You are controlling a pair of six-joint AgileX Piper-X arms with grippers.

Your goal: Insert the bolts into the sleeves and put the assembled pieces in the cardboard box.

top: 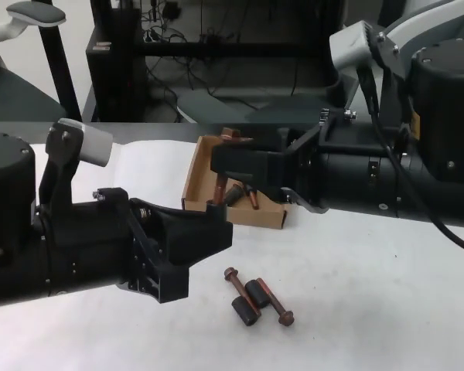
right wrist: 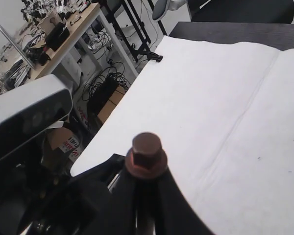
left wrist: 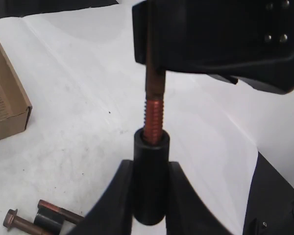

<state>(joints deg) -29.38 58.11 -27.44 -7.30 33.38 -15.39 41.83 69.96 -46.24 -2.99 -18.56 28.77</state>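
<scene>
Your left end effector (left wrist: 152, 191) is clenching the black cylindrical sleeve (left wrist: 151, 144) between both fingers, gripping its lower part and holding it upright with the bore facing up. Your right end effector (top: 224, 162) is grasping the copper-coloured hex-head bolt (left wrist: 154, 115) by its smooth shank. The bolt's long axis is running vertically, head (right wrist: 146, 152) up and threaded end down, and the thread tip is sitting just inside the sleeve's mouth. Both parts are hanging in the air above the near edge of the shallow brown cardboard box (top: 195, 182).

The box is lying open on the white table (top: 371, 294). It is holding copper bolts with a dark piece among them (top: 243, 195), though you cannot tell how many. On the near side of the box, two more bolts with black sleeves beside them (top: 257, 297) are lying flat on the table side by side, heads pointing opposite ways.
</scene>
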